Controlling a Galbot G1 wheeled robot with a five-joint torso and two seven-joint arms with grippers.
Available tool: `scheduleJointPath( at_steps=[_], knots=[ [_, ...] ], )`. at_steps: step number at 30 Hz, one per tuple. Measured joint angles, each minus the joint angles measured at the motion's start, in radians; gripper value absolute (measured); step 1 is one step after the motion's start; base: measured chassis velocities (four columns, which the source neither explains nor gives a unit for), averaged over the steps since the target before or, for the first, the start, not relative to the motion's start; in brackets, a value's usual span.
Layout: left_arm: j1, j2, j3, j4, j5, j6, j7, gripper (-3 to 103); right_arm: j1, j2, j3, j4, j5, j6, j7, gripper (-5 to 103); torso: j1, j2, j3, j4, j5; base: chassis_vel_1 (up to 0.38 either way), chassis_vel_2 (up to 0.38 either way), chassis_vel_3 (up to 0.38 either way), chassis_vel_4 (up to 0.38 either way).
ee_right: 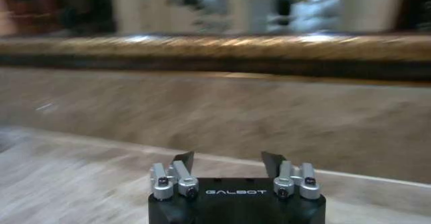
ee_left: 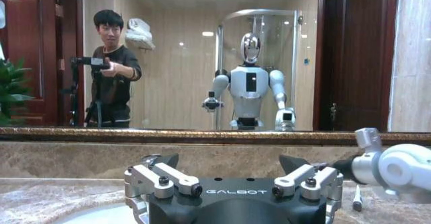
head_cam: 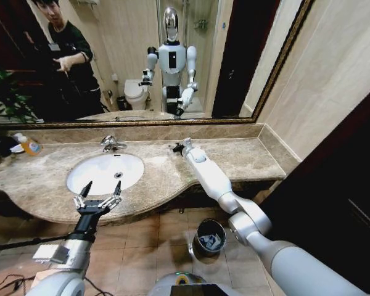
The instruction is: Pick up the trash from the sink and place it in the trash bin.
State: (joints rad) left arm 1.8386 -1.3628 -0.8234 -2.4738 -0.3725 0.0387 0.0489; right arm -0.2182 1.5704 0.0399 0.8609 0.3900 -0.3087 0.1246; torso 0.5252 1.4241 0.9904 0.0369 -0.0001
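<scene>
On floor, trash bin w/ trash inside, left gripper spread by sink, right gripper apart.

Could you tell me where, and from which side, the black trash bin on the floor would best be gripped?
Probably by its metallic rim, from above, with one finger inside the wall. The trash bin stands upright and open-topped, and its round body looks too wide for a hand to span.
</scene>
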Motion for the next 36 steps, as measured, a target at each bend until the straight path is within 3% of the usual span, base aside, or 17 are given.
scheduleJointPath(
  at_steps=[1,2,3,5,6,9,17,32,36],
  knots=[
    [0.000,0.000,0.000,0.000,0.000,0.000,0.000,100,-0.027,-0.018,0.000,0.055,0.028,-0.002,0.102,77,0.000,0.000,0.000,0.0001,0.0002,0.000,0.000,0.000,0.000],
    [0.000,0.000,0.000,0.000,0.000,0.000,0.000,100,-0.027,-0.018,0.000,0.055,0.028,-0.002,0.102,77,0.000,0.000,0.000,0.0001,0.0002,0.000,0.000,0.000,0.000],
    [0.000,0.000,0.000,0.000,0.000,0.000,0.000,100,-0.040,-0.025,0.003,0.079,0.034,-0.005,0.147,77,0.000,0.000,0.000,-0.0001,0.0002,0.000,0.000,0.000,0.000],
    [0.000,0.000,0.000,0.000,0.000,0.000,0.000,100,-0.099,-0.050,0.014,0.178,0.050,-0.010,0.275,88,0.000,0.000,0.000,-0.0001,0.0002,0.000,0.000,0.000,0.000],
    [0.000,0.000,0.000,0.000,0.000,0.000,0.000,100,-0.099,-0.050,0.014,0.178,0.050,-0.010,0.275,88,0.000,0.000,0.000,-0.0001,0.0002,0.000,0.000,0.000,0.000],
    [0.000,0.000,0.000,0.000,0.000,0.000,0.000,100,-0.238,-0.100,0.016,0.357,0.097,-0.057,0.385,99,0.000,0.000,0.000,-0.0006,0.0004,0.000,0.000,0.000,0.000],
    [0.000,0.000,0.000,0.000,0.000,0.000,0.000,100,-0.298,-0.088,0.015,0.371,0.089,-0.025,0.395,100,0.000,0.000,0.000,-0.0001,0.0000,0.000,0.000,0.000,0.000],
    [0.000,0.000,0.000,0.000,0.000,0.000,0.000,100,-0.198,-0.011,0.011,0.196,0.012,0.060,0.333,100,0.000,0.000,0.000,-0.0001,0.0000,0.000,0.000,0.000,0.000],
    [0.000,0.000,0.000,0.000,0.000,0.000,0.000,100,-0.180,0.007,0.017,0.155,-0.001,0.067,0.322,96,0.000,0.000,0.000,-0.0001,-0.0001,0.000,0.000,0.000,0.000]
  ],
)
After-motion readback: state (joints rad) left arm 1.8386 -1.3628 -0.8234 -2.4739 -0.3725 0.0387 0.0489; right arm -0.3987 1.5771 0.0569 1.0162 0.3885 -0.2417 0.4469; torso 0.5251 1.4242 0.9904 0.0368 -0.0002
